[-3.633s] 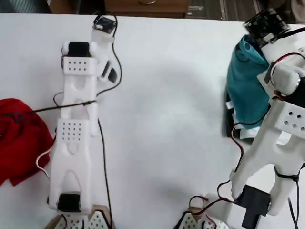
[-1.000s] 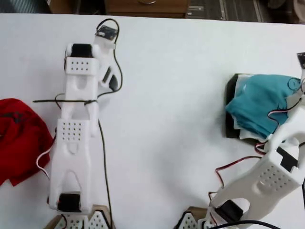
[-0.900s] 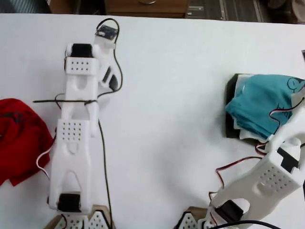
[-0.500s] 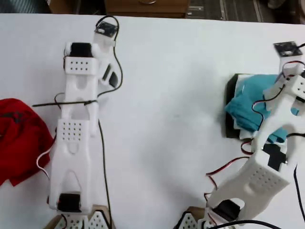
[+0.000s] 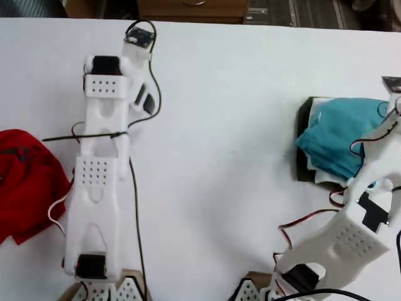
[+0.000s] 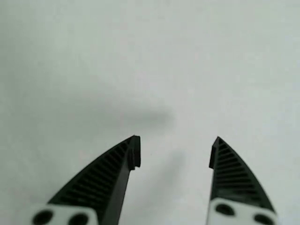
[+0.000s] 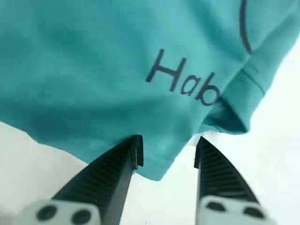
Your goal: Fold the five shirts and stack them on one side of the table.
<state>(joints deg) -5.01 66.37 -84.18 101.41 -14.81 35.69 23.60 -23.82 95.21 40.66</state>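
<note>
Now the right claw (image 7: 167, 146) is hanging partly open at the hem of the teal shirt (image 7: 117, 70), with one finger to each side of a hem corner. The teal shirt is lying bunched on a pile of dark and white folded cloth (image 5: 304, 164) at the right edge of the counter (image 5: 238, 125). The left claw (image 6: 176, 145) is partly open over bare counter. A red shirt (image 5: 25, 182) is lying crumpled at the left edge. Wooden furniture (image 5: 188, 9) is standing beyond the far edge.
</note>
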